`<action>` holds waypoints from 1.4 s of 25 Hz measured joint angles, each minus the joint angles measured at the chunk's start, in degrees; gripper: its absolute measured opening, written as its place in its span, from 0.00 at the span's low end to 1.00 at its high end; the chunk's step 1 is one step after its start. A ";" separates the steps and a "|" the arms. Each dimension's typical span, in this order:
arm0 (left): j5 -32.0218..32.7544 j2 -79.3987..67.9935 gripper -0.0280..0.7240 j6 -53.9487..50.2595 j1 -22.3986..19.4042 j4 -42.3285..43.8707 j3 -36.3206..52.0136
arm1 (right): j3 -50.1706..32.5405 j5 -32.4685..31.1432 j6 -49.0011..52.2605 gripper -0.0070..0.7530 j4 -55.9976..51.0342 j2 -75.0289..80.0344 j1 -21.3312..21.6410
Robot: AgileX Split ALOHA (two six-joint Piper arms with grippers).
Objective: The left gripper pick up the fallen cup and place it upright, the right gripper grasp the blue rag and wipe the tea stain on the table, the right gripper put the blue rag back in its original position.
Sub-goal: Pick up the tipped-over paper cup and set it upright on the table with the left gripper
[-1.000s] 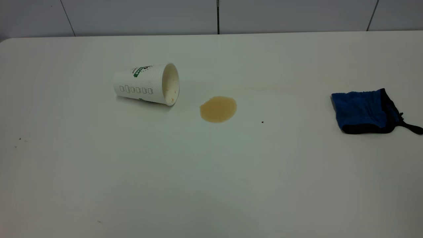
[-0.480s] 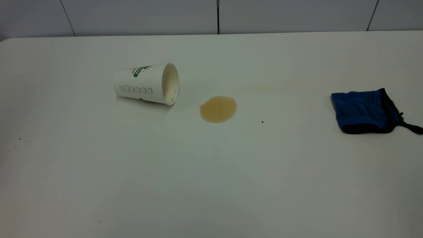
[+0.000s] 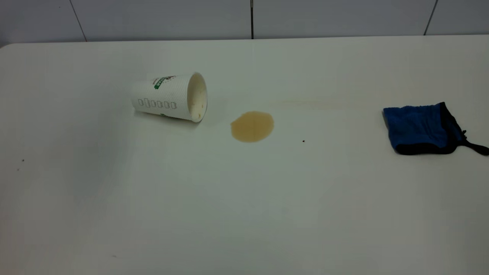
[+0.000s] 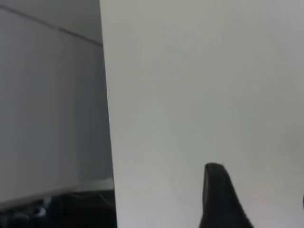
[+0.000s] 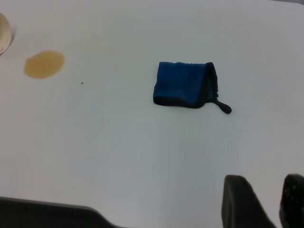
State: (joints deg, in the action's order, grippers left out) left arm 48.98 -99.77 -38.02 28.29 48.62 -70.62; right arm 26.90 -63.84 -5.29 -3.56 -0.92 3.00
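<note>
White dimpled paper cup [image 3: 169, 97] lies on its side at left-centre of the white smooth table [image 3: 244, 198], long axis running left-right, mouth toward the light-brown roundish tea stain [image 3: 252, 126] just beside it. Green banner on cup wall; lettering not legible. Royal-blue rag with black edging [image 3: 418, 129] far right, strap pointing right. Right end effector [image 5: 268, 202]: fingers slightly spread, hovering clear of rag. Left end effector [image 4: 221, 199]: part open, empty; height over the table: cannot tell.

A bare test room or lab is suggested: a plain white table [image 3: 244, 214] is set against grey wall panels [image 3: 160, 19] divided by dark seams, with only a staged spill laid out on it.
</note>
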 joint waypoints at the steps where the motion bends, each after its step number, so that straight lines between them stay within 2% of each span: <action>1: 0.02 -3.18 0.65 -1.64 1.57 1.31 -1.78 | 0.00 0.00 0.00 0.33 0.00 0.00 0.00; 5: 0.02 -14.36 0.73 -3.96 6.20 4.47 -7.26 | 0.00 0.00 0.00 0.33 0.00 0.00 0.00; 10: 0.08 -25.34 0.92 -6.98 9.97 6.04 -13.84 | 0.00 0.00 0.00 0.33 0.00 0.00 0.00; 13: -0.05 -30.55 0.97 -7.81 11.33 6.19 -18.80 | 0.00 0.00 0.00 0.33 0.00 0.00 0.00; 24: -0.18 -43.81 0.94 -8.06 11.90 4.87 -32.73 | 0.00 0.00 0.00 0.33 0.00 0.00 0.00; 30: 3.83 -50.51 0.91 -8.32 11.84 4.79 -39.43 | 0.00 0.00 0.00 0.33 0.00 0.00 0.00; 33: 5.42 -52.14 0.86 -8.49 11.51 4.73 -40.93 | 0.00 0.00 0.00 0.33 0.00 0.00 0.00; 35: 6.14 -52.35 0.78 -8.49 10.82 4.22 -41.12 | 0.00 0.00 0.00 0.33 0.00 0.00 0.00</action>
State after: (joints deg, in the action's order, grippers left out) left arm 55.12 -152.12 -46.51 39.11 52.84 -111.74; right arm 26.90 -63.84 -5.29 -3.56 -0.92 3.00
